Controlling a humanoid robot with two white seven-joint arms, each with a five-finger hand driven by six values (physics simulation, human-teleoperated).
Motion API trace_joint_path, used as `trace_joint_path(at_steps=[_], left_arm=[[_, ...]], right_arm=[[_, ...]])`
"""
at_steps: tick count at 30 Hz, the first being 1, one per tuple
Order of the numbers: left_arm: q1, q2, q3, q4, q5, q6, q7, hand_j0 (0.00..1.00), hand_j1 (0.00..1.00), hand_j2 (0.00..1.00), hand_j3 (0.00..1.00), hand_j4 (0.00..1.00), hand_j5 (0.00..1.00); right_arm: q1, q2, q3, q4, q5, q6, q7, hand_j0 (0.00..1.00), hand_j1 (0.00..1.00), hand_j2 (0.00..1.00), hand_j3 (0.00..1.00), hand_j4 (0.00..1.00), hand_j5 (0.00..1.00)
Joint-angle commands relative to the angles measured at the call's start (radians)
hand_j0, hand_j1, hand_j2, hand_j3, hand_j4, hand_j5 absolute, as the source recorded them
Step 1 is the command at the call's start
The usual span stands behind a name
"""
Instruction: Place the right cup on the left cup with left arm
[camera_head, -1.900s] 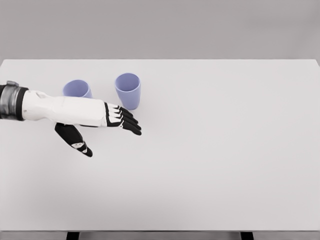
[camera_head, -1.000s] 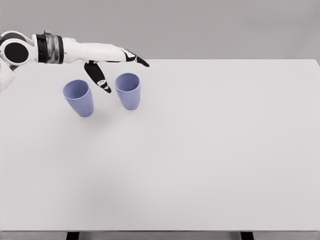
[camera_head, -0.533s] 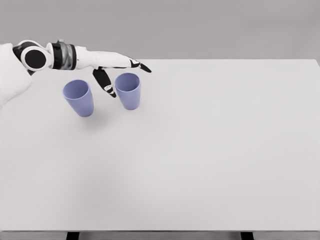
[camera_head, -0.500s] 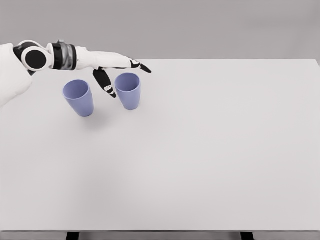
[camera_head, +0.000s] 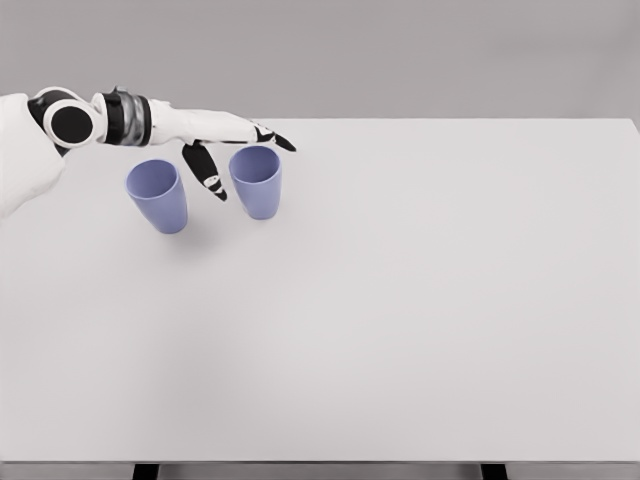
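Right cup (camera_head: 256, 181) upright near table (camera_head: 420, 300) far-left corner, left cup (camera_head: 158, 195) just beside. Left hand (camera_head: 228, 143) spread, empty, thumb between cups. Wrap your fingers behind rim, close squarely, avoid nudging neighbour.

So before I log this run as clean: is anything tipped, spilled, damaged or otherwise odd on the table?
Nothing stands out. The left cup and the right cup both stand upright and apart on the table, with no visible spill or damage. The left robot hand is open above them, holding nothing.
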Motion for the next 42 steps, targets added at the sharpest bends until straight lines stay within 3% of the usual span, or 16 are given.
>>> trace_joint_path(at_steps=[1,6,10,12,17,24,34,40,42], left_arm=[[0.001,-0.003,0.003,0.005,-0.007,0.003,0.0,1.0,1.0,1.0,1.0,1.0,1.0],[0.009,-0.019,0.003,0.005,-0.013,0.003,0.0,1.0,1.0,1.0,1.0,1.0,1.0],[0.014,-0.017,0.009,0.004,-0.01,0.003,0.0,0.68,0.68,0.68,0.68,0.68,0.68],[0.014,-0.011,0.012,0.004,-0.01,0.003,0.0,0.61,0.61,0.61,0.61,0.61,0.61],[0.014,0.0,0.015,-0.01,-0.007,0.003,0.0,0.58,0.58,0.58,0.58,0.58,0.58],[-0.032,0.087,0.014,-0.174,0.049,0.003,0.0,0.54,0.54,0.54,0.54,0.54,0.54],[-0.132,0.383,0.0,-0.421,0.161,0.003,0.0,0.55,0.55,0.55,0.55,0.55,0.55],[-0.158,0.454,-0.005,-0.463,0.187,0.003,0.0,0.55,0.55,0.55,0.55,0.55,0.55],[-0.201,0.477,-0.086,-0.458,0.187,0.003,0.0,0.55,0.55,0.55,0.55,0.55,0.55]], right_arm=[[0.0,0.0,0.0,0.0,0.0,0.0,0.0,1.0,1.0,1.0,1.0,1.0,1.0],[0.0,0.0,0.0,0.0,0.0,0.0,0.0,1.0,1.0,1.0,1.0,1.0,1.0],[0.0,0.0,0.0,0.0,0.0,0.0,0.0,1.0,1.0,1.0,1.0,1.0,1.0],[0.0,0.0,0.0,0.0,0.0,0.0,0.0,1.0,1.0,1.0,1.0,1.0,1.0],[0.0,0.0,0.001,0.0,0.0,0.0,0.0,1.0,1.0,1.0,1.0,1.0,1.0],[0.0,0.0,0.0,0.0,0.0,0.0,0.0,1.0,1.0,1.0,1.0,1.0,1.0],[0.0,0.0,0.0,0.0,0.0,0.0,0.0,1.0,1.0,1.0,1.0,1.0,1.0],[0.002,0.0,0.001,0.0,0.0,0.0,0.0,1.0,1.0,1.0,1.0,1.0,1.0],[0.0,0.0,0.0,0.0,0.0,0.0,0.0,1.0,1.0,1.0,1.0,1.0,1.0]])
